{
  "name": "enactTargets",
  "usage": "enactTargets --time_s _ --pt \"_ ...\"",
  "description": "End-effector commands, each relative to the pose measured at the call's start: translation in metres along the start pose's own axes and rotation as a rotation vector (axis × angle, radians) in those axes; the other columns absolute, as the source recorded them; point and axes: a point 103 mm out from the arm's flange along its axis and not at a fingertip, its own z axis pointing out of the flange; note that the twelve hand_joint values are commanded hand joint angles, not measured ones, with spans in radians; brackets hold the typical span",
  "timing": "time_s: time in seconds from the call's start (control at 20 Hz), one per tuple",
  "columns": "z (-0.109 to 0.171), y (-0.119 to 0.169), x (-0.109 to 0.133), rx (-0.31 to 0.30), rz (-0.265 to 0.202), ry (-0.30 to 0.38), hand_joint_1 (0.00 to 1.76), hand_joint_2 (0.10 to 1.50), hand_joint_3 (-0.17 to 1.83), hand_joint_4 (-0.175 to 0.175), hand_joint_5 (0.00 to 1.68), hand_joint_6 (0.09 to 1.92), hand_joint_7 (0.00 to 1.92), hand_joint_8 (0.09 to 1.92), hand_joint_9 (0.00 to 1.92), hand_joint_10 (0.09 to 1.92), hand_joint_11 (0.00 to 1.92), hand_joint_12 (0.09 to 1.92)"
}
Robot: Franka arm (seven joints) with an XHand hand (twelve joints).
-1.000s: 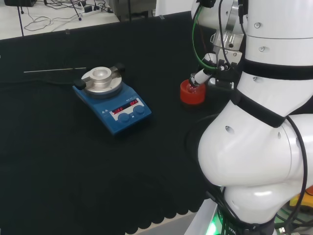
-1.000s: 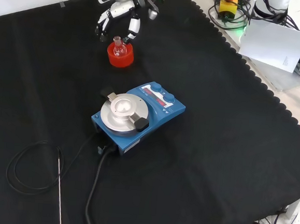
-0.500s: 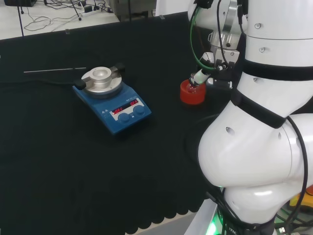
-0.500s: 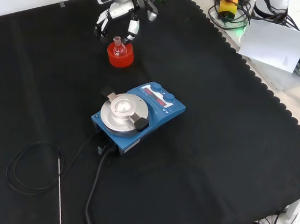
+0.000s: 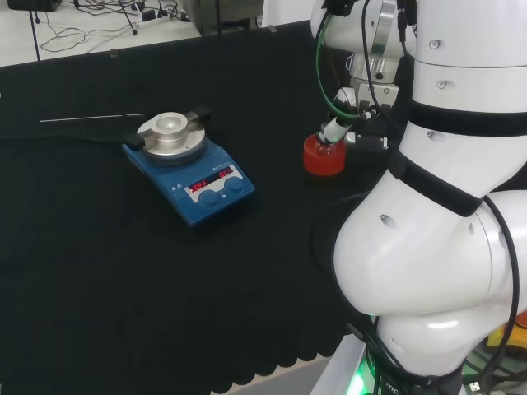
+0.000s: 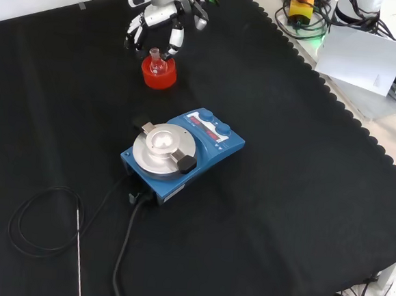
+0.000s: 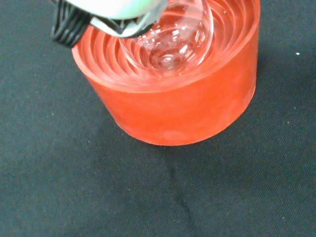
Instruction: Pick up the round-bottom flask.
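Observation:
A small clear round-bottom flask (image 6: 155,60) sits upright in a red ribbed stand (image 6: 158,75) at the far side of the cloth in the front view. The hand (image 6: 160,18) hangs just above and behind it, open. Its fingers (image 6: 173,39) point down on either side of the flask's neck, with gaps showing between them and the glass. In the head view one finger of the hand (image 5: 334,129) shows over the red stand (image 5: 323,158), beside the arm's white links. The wrist view looks down on the flask's bulb (image 7: 170,45) resting in the stand (image 7: 182,101).
A blue hotplate stirrer (image 6: 182,151) with a round metal top stands mid-cloth, nearer than the stand in the front view, and to the left in the head view (image 5: 191,169). Its cable (image 6: 34,219) and a thin rod (image 6: 78,248) lie near the front left.
The hand and wrist have edged slightly left in the head view, staying over the stand. The flask and stand have not moved.

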Motion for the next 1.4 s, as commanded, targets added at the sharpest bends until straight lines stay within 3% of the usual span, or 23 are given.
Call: enactTargets --time_s 0.05,0.35,0.45,0.55,0.75,0.95,1.4 --pt "0.000 0.003 0.003 -0.006 0.004 -0.008 0.98 0.63 0.68 -0.046 0.78 0.68 0.23 0.68 0.40 0.68 0.26 1.36" --pt "-0.001 0.004 0.001 -0.025 0.003 -0.010 0.98 0.64 0.69 -0.069 0.93 0.75 0.26 0.69 0.43 0.69 0.29 1.36" --pt "-0.002 0.003 0.003 -0.034 0.011 -0.022 1.03 0.81 0.47 0.070 1.03 0.84 0.28 0.70 0.46 0.69 0.32 1.35" --pt "-0.004 0.002 0.004 -0.049 0.017 -0.036 1.06 0.89 0.33 0.128 1.07 0.86 0.29 0.71 0.47 0.68 0.34 1.34" --pt "-0.012 -0.002 0.004 -0.068 0.016 -0.029 1.10 0.75 0.61 0.083 1.13 0.91 0.36 0.69 0.55 0.63 0.42 1.31" --pt "-0.025 -0.007 0.006 -0.066 0.033 0.003 1.11 0.70 0.71 0.048 1.13 0.95 0.37 0.69 0.58 0.62 0.45 1.30" --pt "-0.072 -0.031 0.031 -0.078 0.018 -0.017 1.12 0.69 0.73 0.035 1.13 0.97 0.37 0.69 0.58 0.62 0.46 1.30"
